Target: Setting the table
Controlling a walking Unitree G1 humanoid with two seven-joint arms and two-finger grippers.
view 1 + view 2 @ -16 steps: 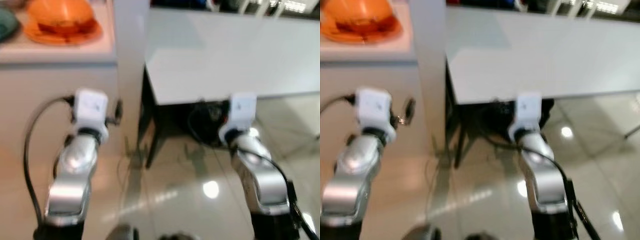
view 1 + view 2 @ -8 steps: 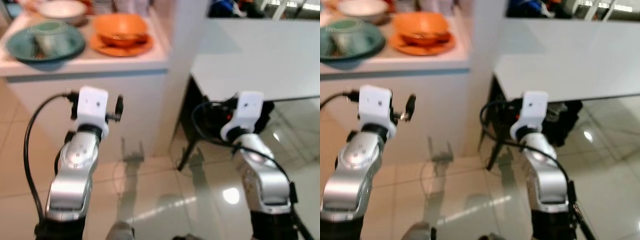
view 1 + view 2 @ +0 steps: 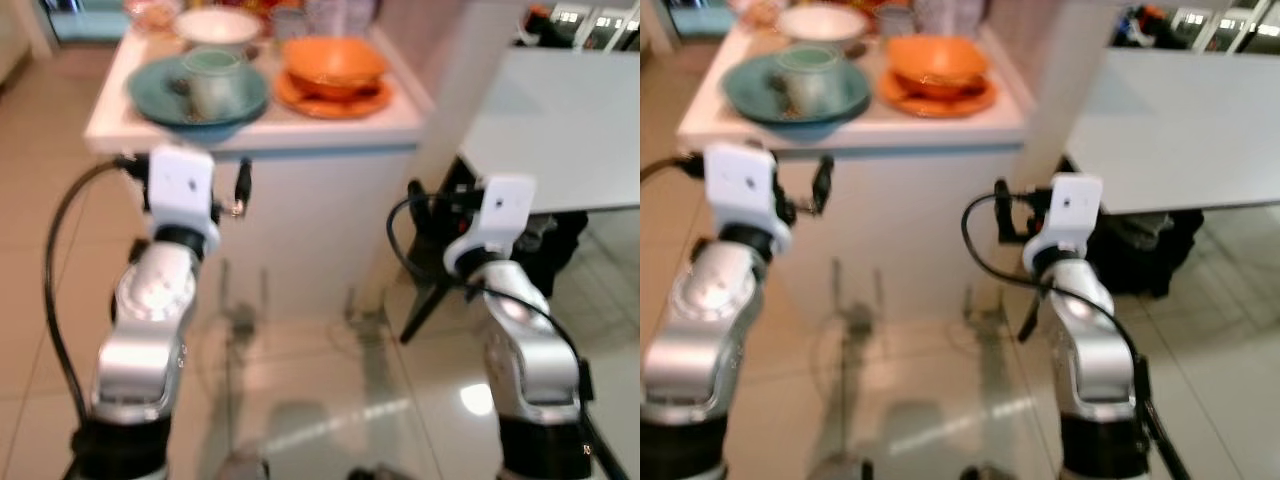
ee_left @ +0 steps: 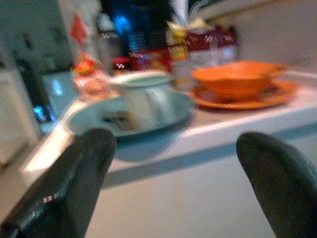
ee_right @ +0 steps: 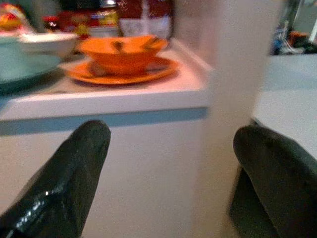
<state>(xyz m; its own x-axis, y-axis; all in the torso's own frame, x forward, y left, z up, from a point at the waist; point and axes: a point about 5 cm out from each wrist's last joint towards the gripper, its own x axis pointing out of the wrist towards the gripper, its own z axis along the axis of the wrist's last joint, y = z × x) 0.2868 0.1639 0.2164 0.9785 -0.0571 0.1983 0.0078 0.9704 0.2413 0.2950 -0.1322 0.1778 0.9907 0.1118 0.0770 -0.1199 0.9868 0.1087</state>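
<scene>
Orange crockery sits close to the counter (image 3: pixel 300 140) edge, so a reach from this low angle could, I judge, knock the orange bowl (image 3: pixel 335 62) and its orange plate (image 3: pixel 335 95) off; blurred views make misjudging likelier. Beside them on the counter a pale green cup (image 3: pixel 212 80) stands in a teal dish (image 3: pixel 160 95), a white bowl (image 3: pixel 217 24) behind. In front of the counter, a little above the height of its top, the left gripper (image 4: pixel 173 173) and right gripper (image 5: pixel 171 173) hang spread apart, empty. Right of the counter is a grey table (image 3: pixel 560 130).
</scene>
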